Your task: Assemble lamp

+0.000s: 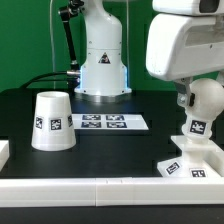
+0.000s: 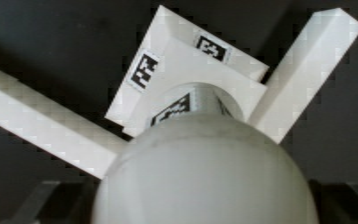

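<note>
My gripper (image 1: 198, 98) is shut on the round white bulb (image 1: 205, 103) at the exterior view's right. It holds the bulb upright with its tagged lower end (image 1: 197, 127) on or just above the neck of the flat square base (image 1: 184, 166); I cannot tell whether they touch. In the wrist view the bulb (image 2: 202, 160) fills the middle between my dark fingers (image 2: 55, 200), and the tagged base (image 2: 179, 60) lies beyond it. My gripper (image 2: 197, 205) is plainly visible above the bulb in the exterior view. The truncated-cone shade (image 1: 52, 120) stands alone at the exterior view's left.
The marker board (image 1: 103, 123) lies on the black table between the shade and the base. The robot's pedestal (image 1: 102, 70) stands behind it. A white rail (image 1: 100, 188) runs along the front edge and also shows in the wrist view (image 2: 309, 80).
</note>
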Tool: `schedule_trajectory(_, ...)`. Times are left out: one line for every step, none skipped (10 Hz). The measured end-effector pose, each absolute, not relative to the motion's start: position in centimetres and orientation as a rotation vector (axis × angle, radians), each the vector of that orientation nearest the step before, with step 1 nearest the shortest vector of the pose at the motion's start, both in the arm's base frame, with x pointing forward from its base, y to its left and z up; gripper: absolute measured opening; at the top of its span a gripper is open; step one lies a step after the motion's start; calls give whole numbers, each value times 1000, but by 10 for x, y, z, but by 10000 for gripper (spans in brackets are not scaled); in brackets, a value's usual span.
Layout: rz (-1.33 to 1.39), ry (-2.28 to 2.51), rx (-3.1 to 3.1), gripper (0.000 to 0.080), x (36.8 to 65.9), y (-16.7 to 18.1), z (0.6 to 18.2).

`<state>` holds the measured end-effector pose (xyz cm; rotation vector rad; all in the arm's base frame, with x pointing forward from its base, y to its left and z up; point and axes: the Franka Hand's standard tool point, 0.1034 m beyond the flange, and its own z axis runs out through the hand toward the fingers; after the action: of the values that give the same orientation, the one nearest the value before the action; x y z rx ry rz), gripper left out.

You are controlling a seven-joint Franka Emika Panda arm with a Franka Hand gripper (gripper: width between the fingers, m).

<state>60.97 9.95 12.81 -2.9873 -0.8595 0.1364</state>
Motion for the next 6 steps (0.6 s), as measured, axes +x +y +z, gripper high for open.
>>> schedule_trajectory(138, -769, -3014, 576, 610, 100, 128)
schedule_trajectory(135, -669, -3041, 576, 610, 100, 128)
schedule_trajectory(123, -479, -3083, 576, 607, 101, 129)
schedule_trajectory(107, -361, -3102, 576, 604, 101, 129)
schedule_trajectory(75, -183, -3118, 576, 603, 102, 128)
schedule_trajectory(55, -86, -3123, 577, 601, 102, 128)
